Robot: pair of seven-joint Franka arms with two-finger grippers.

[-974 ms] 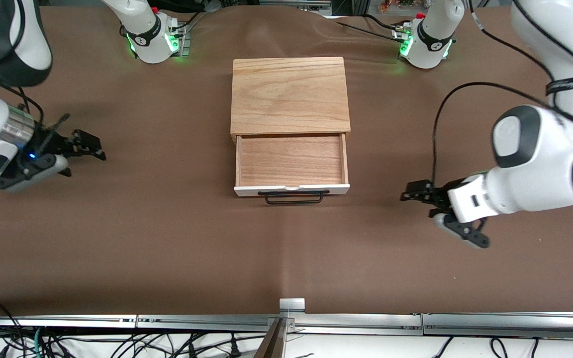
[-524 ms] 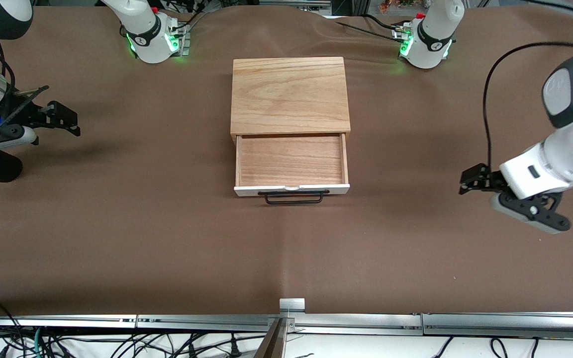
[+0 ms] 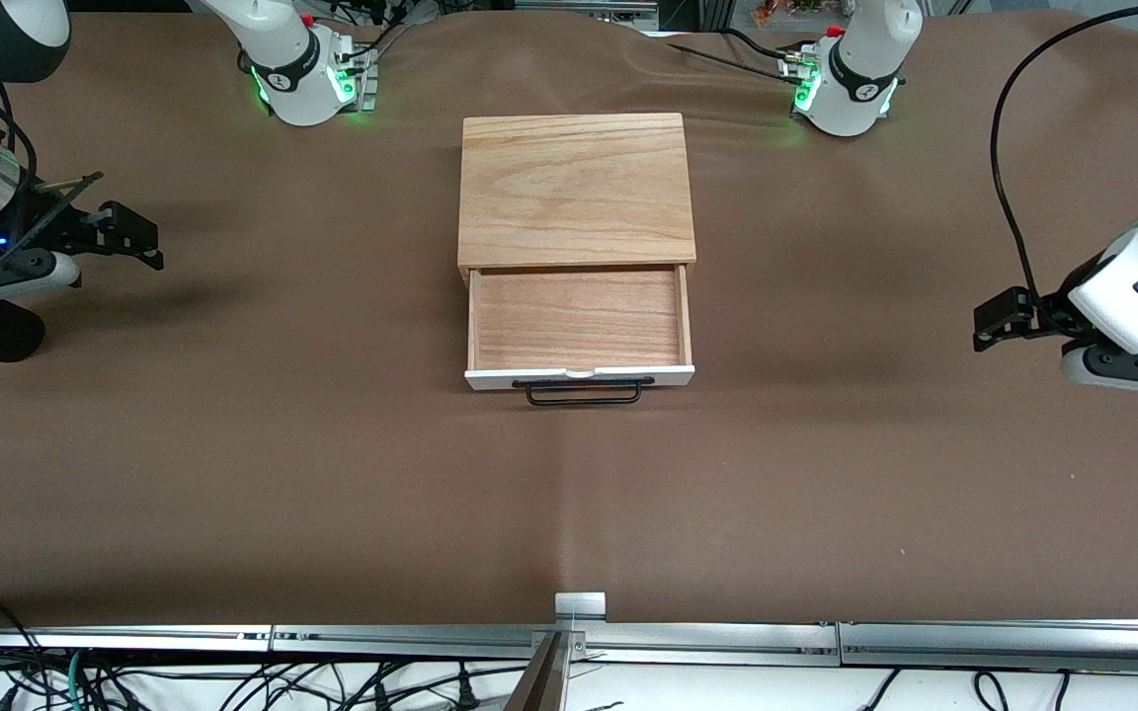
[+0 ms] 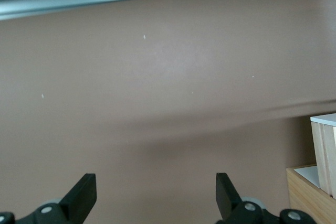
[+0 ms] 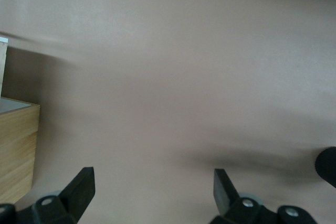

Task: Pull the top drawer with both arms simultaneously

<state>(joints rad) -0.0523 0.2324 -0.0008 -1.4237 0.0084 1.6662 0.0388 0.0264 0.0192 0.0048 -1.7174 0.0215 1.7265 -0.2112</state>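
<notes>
Watching from here, I see the top drawer (image 3: 580, 331) pulled well out of the wooden box (image 3: 577, 188) mid-table. Left hand (image 3: 992, 321) and right hand (image 3: 134, 237) hover at their own ends of the table, fingers apart, empty. My worry: a returning arm clipping the black handle (image 3: 584, 393).

White arms (image 3: 1137, 296), black bands, cables, green-lit bases
</notes>
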